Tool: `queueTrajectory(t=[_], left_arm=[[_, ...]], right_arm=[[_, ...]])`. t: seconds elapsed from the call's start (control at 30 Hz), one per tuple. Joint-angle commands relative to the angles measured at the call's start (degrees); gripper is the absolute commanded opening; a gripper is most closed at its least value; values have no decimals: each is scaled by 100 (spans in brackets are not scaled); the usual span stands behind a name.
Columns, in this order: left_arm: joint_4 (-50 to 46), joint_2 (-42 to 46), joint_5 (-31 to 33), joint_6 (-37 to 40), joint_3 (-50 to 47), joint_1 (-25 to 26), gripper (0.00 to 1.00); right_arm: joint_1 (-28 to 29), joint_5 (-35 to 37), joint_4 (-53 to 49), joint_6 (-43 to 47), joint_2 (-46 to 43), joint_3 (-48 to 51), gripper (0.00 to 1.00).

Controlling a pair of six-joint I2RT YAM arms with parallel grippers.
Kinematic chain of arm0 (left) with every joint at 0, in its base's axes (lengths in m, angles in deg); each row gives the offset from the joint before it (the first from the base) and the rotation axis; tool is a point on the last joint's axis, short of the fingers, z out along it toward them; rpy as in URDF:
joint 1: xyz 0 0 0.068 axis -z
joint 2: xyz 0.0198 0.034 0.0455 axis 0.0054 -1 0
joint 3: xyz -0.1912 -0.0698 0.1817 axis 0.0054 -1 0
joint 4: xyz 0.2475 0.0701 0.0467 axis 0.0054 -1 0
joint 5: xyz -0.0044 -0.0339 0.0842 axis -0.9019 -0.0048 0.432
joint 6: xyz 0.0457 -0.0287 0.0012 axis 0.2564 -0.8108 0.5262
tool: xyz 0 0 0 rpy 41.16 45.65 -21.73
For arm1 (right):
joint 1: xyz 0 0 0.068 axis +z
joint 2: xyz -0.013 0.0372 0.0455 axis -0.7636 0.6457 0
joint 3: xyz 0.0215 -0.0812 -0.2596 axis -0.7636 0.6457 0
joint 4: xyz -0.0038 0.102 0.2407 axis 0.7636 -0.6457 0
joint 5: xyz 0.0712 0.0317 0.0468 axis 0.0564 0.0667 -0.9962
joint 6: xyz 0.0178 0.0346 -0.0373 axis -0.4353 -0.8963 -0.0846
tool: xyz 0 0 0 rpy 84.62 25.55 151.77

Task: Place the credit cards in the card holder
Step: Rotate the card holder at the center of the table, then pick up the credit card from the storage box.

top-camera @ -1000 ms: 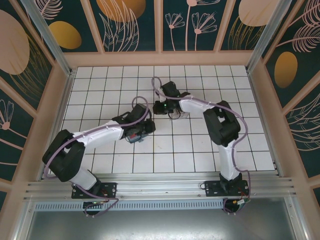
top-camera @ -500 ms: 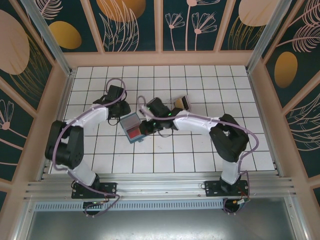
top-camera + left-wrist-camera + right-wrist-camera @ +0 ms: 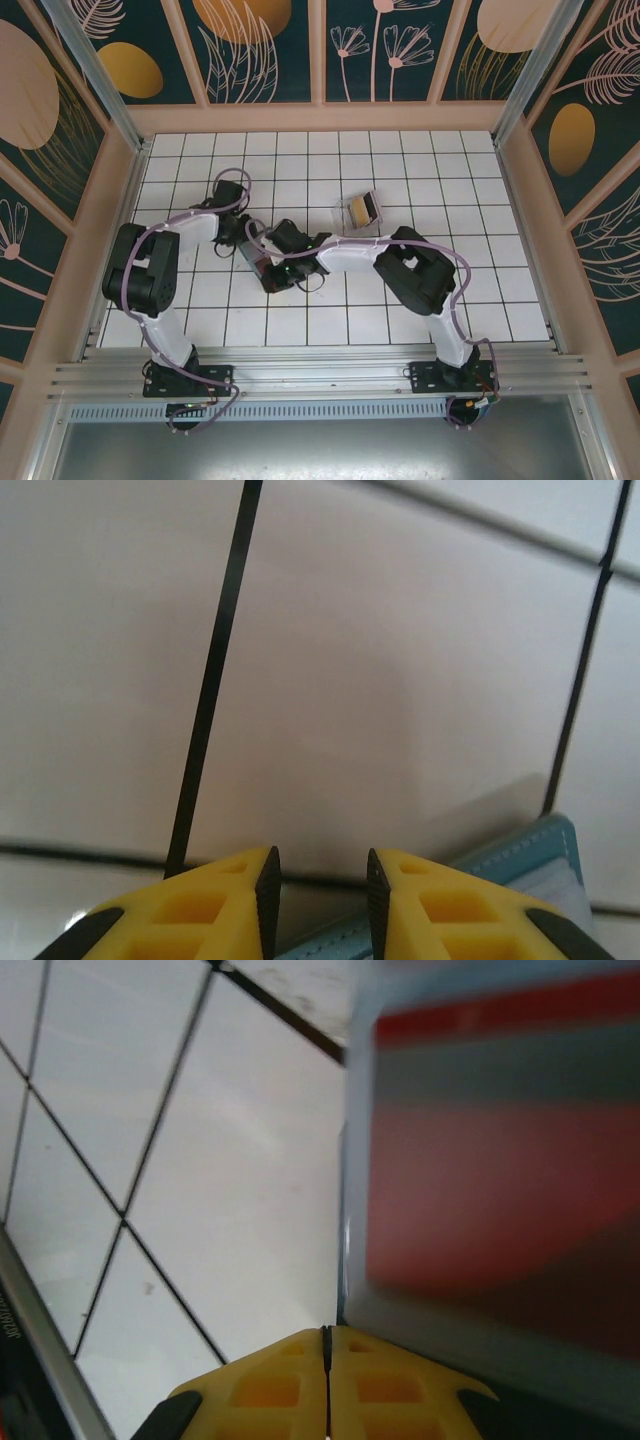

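White-tiled table, left of centre in the top view: card holder lies open, teal edge, grey inner face, red card on it. It is blurred in the right wrist view and mostly covered from above by the right gripper, jaws pressed together on nothing. Left gripper shows a narrow empty gap between its jaws, the holder's teal corner cut off at lower right. A clear box with tan cards sits well apart to the upper right, with black grout and teal floral wall panels around.
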State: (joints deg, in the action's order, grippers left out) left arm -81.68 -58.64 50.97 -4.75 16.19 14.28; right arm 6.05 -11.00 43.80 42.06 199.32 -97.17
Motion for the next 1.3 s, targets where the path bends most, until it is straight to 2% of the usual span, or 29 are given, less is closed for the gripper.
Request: queueTrajectory(t=[0.0, 0.17, 0.4, 0.53, 0.67, 0.8, 1.0, 1.13, 1.27], left_arm=[[192, 363, -303, -141, -576, 2, 32], [435, 1060, -621, -496, -1309, 102, 32], [305, 1886, -641, -923, -1804, 547, 32], [-263, 2286, -177, -821, -1501, 546, 34], [-477, 2391, -178, -765, -874, 545, 37], [-299, 1986, -442, -756, -248, 620, 38], [18, 896, -704, -764, 813, 1088, 41], [114, 29, -848, -763, 1557, 1414, 42], [100, -780, -1014, -730, 2385, 1668, 44]], right_arm=[[-360, 150, 105, -76, -380, 399, 7], [-830, 217, 66, 61, -667, 792, 7], [-1151, 307, -190, 242, -1012, 838, 7], [-1301, 526, -518, 372, -1615, 769, 8], [-1677, 1172, -879, 585, -2242, 691, 21], [-2344, 1666, -932, 655, -2640, 789, 33], [-3122, 2303, -1034, 768, -2785, 853, 43], [-3457, 2574, -1165, 923, -2627, 741, 47], [-3494, 2826, -1457, 1137, -2183, 400, 53]])
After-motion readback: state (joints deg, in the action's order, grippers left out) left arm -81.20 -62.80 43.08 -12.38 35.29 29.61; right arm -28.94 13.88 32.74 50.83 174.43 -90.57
